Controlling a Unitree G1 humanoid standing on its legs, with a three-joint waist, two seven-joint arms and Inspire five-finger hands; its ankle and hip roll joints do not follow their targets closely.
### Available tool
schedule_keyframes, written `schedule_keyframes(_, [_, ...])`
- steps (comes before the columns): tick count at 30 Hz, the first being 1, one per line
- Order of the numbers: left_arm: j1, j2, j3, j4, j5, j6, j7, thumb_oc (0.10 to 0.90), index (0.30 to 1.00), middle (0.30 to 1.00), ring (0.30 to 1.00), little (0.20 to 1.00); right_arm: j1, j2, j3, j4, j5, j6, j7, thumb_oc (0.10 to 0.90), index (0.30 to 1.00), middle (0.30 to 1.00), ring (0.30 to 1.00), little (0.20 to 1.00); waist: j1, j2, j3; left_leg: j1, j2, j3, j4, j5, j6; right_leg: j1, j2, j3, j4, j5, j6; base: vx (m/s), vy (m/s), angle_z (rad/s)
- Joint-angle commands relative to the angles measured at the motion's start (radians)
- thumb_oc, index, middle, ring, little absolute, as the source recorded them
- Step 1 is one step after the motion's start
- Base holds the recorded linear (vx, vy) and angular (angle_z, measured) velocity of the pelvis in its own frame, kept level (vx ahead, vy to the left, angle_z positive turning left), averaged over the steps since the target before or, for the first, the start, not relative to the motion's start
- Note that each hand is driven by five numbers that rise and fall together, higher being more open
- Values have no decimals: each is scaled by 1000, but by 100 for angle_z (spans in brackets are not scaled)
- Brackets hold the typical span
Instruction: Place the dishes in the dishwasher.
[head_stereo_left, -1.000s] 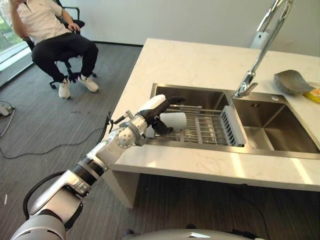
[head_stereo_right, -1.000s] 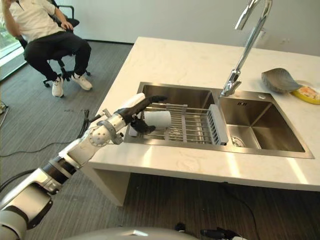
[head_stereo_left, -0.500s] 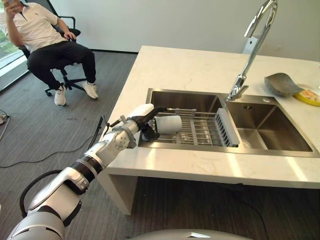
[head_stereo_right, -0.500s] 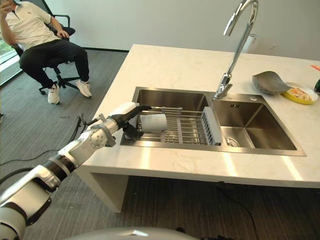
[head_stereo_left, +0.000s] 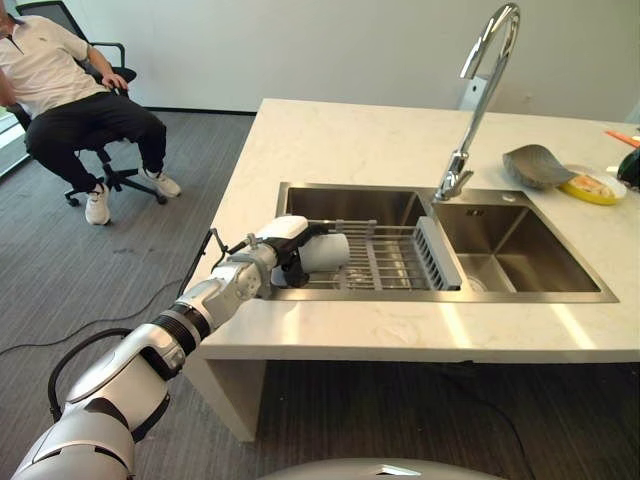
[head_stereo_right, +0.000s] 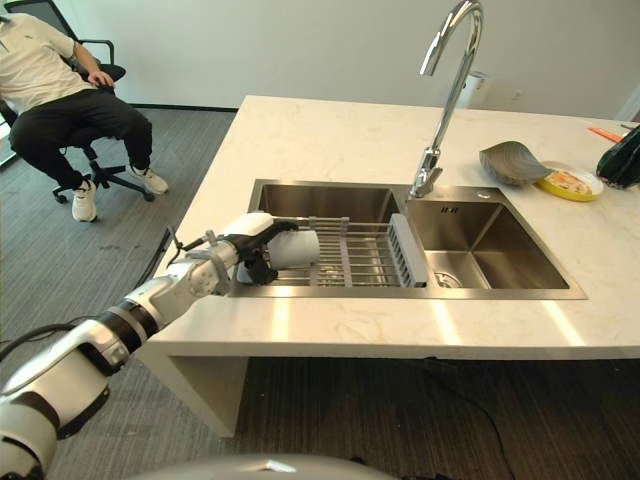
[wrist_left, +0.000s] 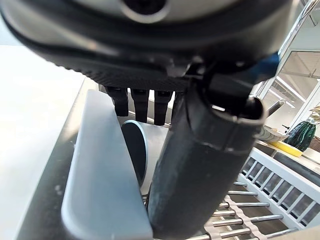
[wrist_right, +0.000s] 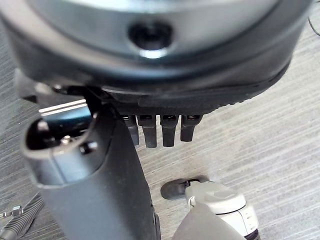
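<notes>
A white cup (head_stereo_left: 328, 252) lies on its side at the left end of a wire rack (head_stereo_left: 390, 262) set across the left basin of the steel sink (head_stereo_left: 440, 296). My left hand (head_stereo_left: 283, 238) reaches in from the counter's left edge and is at the cup's left end. Its straight fingers lie over the top of the cup and its thumb (wrist_left: 200, 165) stands in front of it. In the left wrist view the cup's round end (wrist_left: 137, 155) shows just past the fingers. My right hand (wrist_right: 100, 165) hangs open above the grey floor.
A tall faucet (head_stereo_left: 478, 90) rises between the two basins. A grey bowl (head_stereo_left: 535, 163), a yellow plate (head_stereo_left: 590, 187) and a dark green object (head_stereo_right: 622, 158) sit on the counter's far right. A person sits on an office chair (head_stereo_left: 60, 90) at the far left.
The camera has shifted. My left hand has come closer to the cup, and its fingers have lowered from above the cup onto it. The cup has stayed on the rack.
</notes>
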Motion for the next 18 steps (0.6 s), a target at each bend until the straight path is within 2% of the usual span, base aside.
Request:
schedule_keyframes(1, [-306, -22, 26, 119, 54, -2, 100, 800, 900, 900, 900, 900, -66, -55, 24, 4, 32, -23, -17, 800, 900, 900, 900, 900, 18, 82, 43, -2, -8, -10, 10, -70, 61, 3, -19, -75, 13, -102, 99, 0, 0, 0])
schedule_keyframes(9, [-321, -83, 2, 315, 97, 31, 95, 800, 900, 900, 900, 900, -78, -50, 35, 6, 30, -22, -24, 800, 900, 900, 900, 900, 0, 82, 50, 5, -12, 16, 10, -76, 65, -12, -23, -61, 13, -96, 103, -9, 10, -7])
schedule_keyframes(18, [-321, -120, -7, 317, 124, 45, 70, 800, 900, 900, 900, 900, -89, -49, 31, 14, 35, -19, -24, 800, 900, 900, 900, 900, -6, 87, 59, 2, -16, 28, 10, -79, 68, -26, -29, -58, 13, -90, 107, -8, -1, -5])
